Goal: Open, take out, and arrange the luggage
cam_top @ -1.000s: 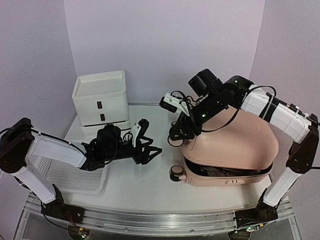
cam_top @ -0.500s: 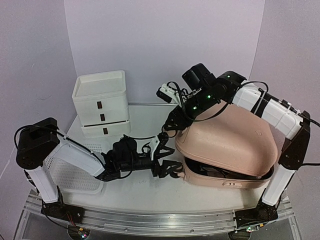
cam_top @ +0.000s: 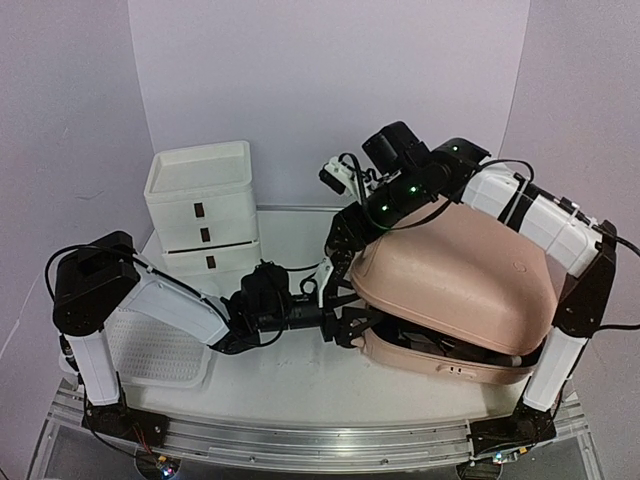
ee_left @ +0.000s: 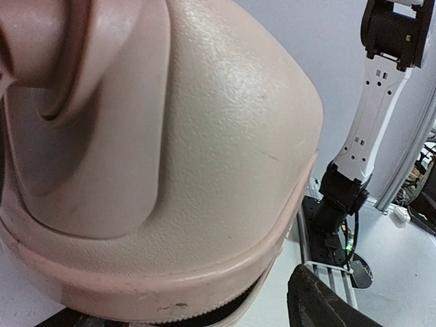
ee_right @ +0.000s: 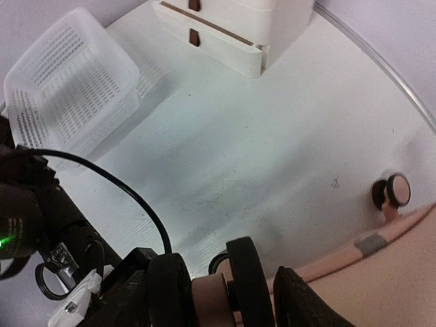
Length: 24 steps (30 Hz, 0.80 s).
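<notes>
Pink luggage (cam_top: 460, 275) sits toward the table's (cam_top: 290, 375) right edge, lid cracked, dark gap showing. Top view: left gripper (cam_top: 345, 325) at its left end, fingers spread wide; right gripper (cam_top: 345, 238) at the lid's far-left corner. Right wrist only: fingers straddle a caster wheel (ee_right: 235, 289), pinch unclear. Bare white tabletop lies between the luggage, the basket (ee_right: 61, 88) at the left edge and the drawer unit (cam_top: 200, 205) at the far-left corner. Lilac walls (cam_top: 330, 90).

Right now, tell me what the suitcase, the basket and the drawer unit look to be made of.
Suitcase: hard moulded plastic, pale pink, matte; a fine pebbled grain shows up close.
Basket: thin white plastic, slightly translucent; the walls are a grid of small holes.
Drawer unit: probably opaque white plastic, smooth satin; crisp moulded edges and slot pulls.
</notes>
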Each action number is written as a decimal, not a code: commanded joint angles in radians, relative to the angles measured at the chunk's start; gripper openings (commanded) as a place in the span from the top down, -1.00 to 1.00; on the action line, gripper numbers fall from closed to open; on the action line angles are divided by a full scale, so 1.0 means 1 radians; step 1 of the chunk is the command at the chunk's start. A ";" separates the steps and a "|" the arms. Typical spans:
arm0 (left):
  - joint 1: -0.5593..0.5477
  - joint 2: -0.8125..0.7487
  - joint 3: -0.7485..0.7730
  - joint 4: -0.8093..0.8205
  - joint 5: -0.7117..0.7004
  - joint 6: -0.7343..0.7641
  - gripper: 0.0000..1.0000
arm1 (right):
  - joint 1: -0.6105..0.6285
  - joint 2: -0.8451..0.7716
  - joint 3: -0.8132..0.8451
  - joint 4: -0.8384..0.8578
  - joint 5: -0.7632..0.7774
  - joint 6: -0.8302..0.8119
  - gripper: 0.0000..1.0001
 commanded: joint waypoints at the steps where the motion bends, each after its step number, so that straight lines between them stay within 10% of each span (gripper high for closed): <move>1: -0.012 -0.031 0.086 0.116 0.057 -0.033 -0.57 | -0.015 -0.071 0.091 -0.083 0.219 0.190 -0.45; 4: -0.013 -0.040 0.102 0.115 0.022 -0.030 -0.57 | -0.015 -0.163 0.078 -0.180 0.330 0.164 -0.95; 24: -0.001 -0.012 0.368 -0.131 -0.232 0.091 -0.66 | -0.015 -0.942 -0.540 -0.400 0.692 -0.271 -0.96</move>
